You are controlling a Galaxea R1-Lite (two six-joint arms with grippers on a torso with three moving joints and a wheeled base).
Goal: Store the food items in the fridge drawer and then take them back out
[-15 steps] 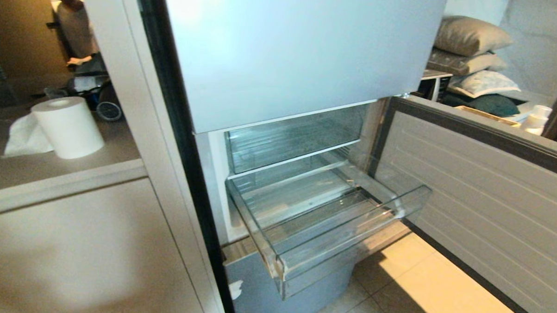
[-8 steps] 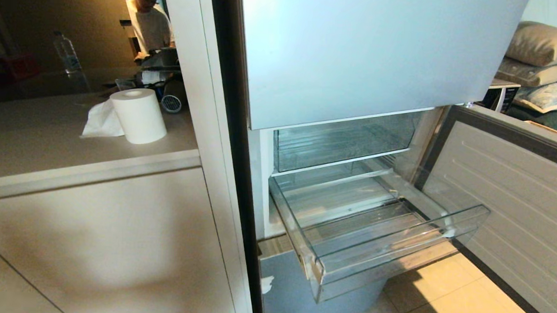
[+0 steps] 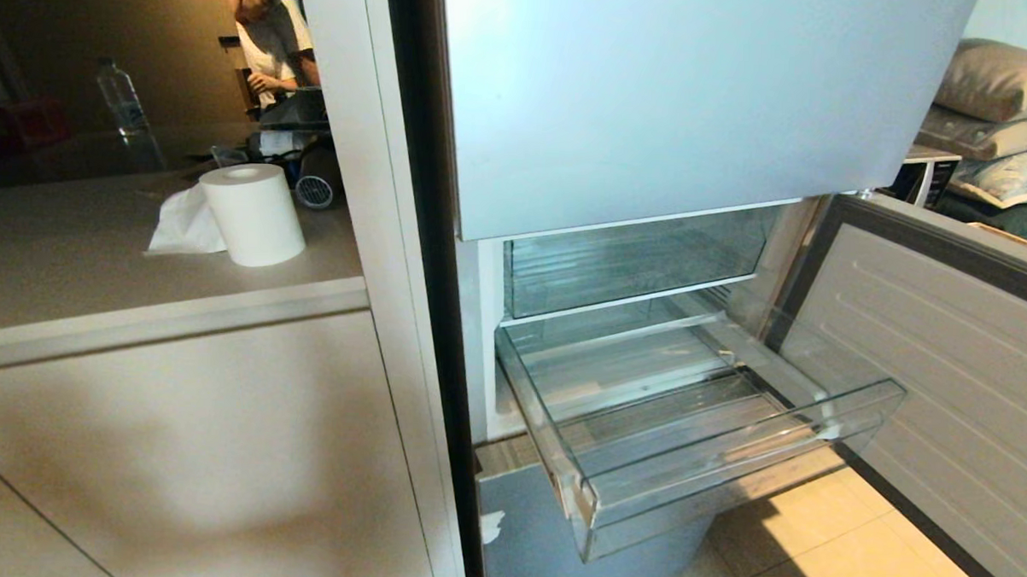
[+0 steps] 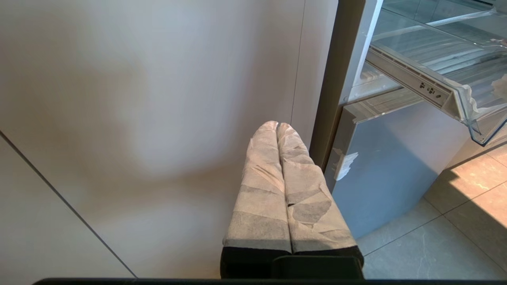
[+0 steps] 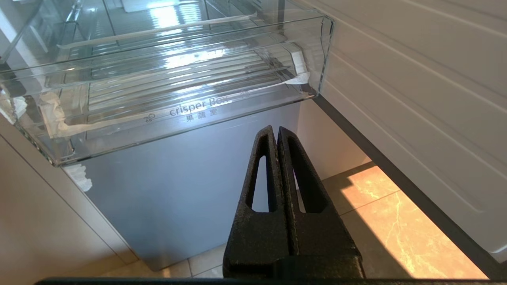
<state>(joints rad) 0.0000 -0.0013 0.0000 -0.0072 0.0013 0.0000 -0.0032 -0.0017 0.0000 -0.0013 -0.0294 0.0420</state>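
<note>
The clear plastic fridge drawer (image 3: 730, 454) stands pulled out of the open fridge, and nothing lies inside it. From the right wrist view its front lip (image 5: 190, 114) carries the words "crisper Box". The food items are out of view. My right gripper (image 5: 276, 130) is shut, empty, below and in front of the drawer, pointing at the silver-blue lower panel. My left gripper (image 4: 276, 124), its fingers wrapped in pale tape, is shut on nothing beside the cabinet front, left of the fridge. Neither arm shows in the head view.
The fridge door (image 3: 946, 380) swings open on the right. A counter (image 3: 138, 275) on the left holds a paper roll (image 3: 253, 214) and a water bottle (image 3: 123, 95). A person (image 3: 274, 41) stands behind it. Pillows (image 3: 999, 83) lie at the far right. Tiled floor (image 5: 396, 221) lies below.
The whole head view shifted right from one second ago as the camera turned, then held still. The person behind the counter has leaned over. The drawer stays as it was.
</note>
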